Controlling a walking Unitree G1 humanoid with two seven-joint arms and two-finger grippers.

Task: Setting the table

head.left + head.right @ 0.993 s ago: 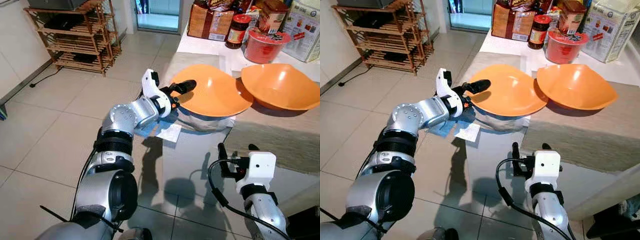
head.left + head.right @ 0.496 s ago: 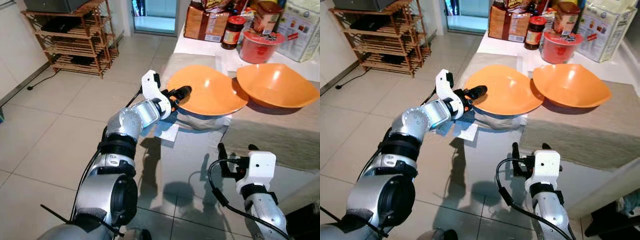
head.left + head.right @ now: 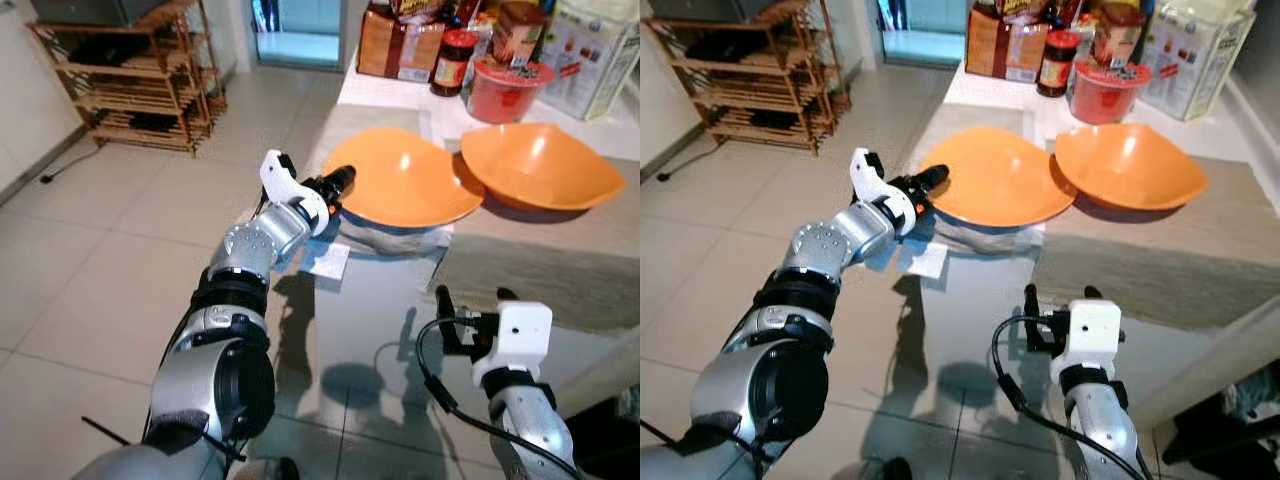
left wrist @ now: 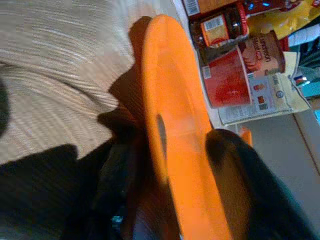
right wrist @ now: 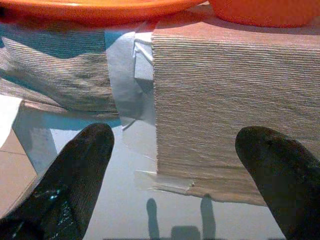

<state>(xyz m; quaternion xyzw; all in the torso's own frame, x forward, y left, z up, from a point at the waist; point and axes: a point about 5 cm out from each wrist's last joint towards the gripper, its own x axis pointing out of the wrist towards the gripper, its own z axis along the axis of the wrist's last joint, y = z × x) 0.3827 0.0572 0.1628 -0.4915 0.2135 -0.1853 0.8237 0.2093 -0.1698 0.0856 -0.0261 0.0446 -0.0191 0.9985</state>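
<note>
Between left gripper (image 3: pixel 335 184) fingers, orange plate (image 3: pixel 405 180) rim

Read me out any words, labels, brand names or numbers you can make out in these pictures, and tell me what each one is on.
No text here can be read for certain.
Red tub: white print, too blurred.
Dark jar: label too small.
Brown box: print too small.
White bag: coloured print, too small.
Brown can: pale lettering, too blurred to quote.
Both orange plates bear none.
</note>
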